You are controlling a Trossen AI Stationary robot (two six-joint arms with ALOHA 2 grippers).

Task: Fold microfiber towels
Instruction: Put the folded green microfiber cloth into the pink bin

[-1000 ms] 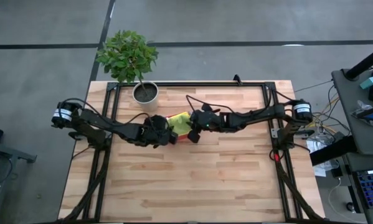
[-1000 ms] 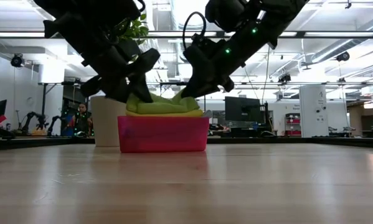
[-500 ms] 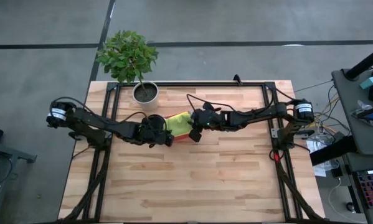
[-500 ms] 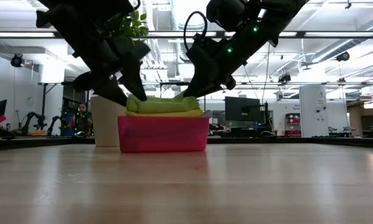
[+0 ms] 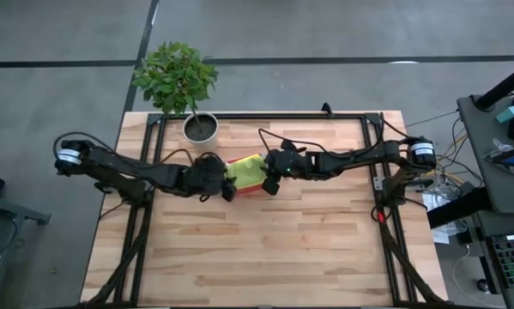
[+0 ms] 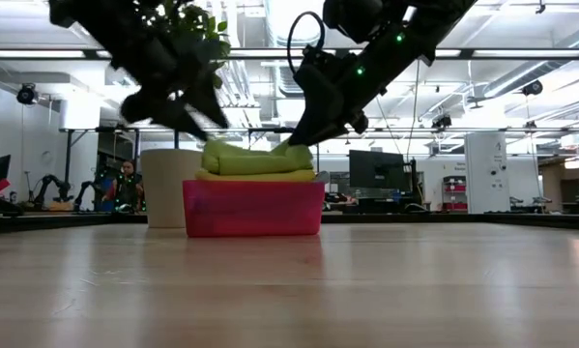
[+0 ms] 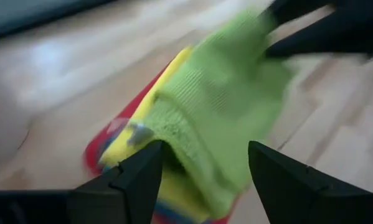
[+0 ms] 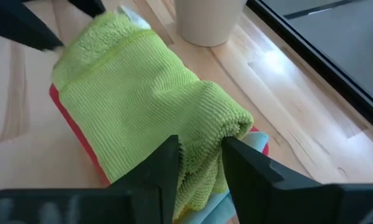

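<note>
A folded lime green towel (image 8: 142, 87) lies on top of a yellow towel (image 6: 255, 176) in a pink tray (image 6: 253, 208) at the table's middle. A light blue towel edge (image 8: 251, 202) shows beneath them. My right gripper (image 8: 200, 144) is shut on the green towel's right end. My left gripper (image 7: 202, 180) hangs open right at the towel's left end (image 6: 212, 153). In the high view the left gripper (image 5: 228, 186) and the right gripper (image 5: 268, 178) flank the tray. My right gripper pinches the green towel's bunched, folded end (image 8: 205, 124) between its two fingers, several layers thick. The fingers (image 6: 299, 135) slant down from the table's right. That end is puckered up a little; the rest of the towel lies flat on the stack in the tray.
A white pot (image 5: 201, 127) with a green plant stands just behind the tray toward the far left. A black frame (image 5: 265, 118) runs round the table's far and side edges. Bare wood (image 5: 265, 249) spreads toward the near edge.
My left gripper has opened, let go of the green towel's left end, and gone up and back toward the table's left. That end now lies on the stack. The right gripper has stayed at the towel's right end.
</note>
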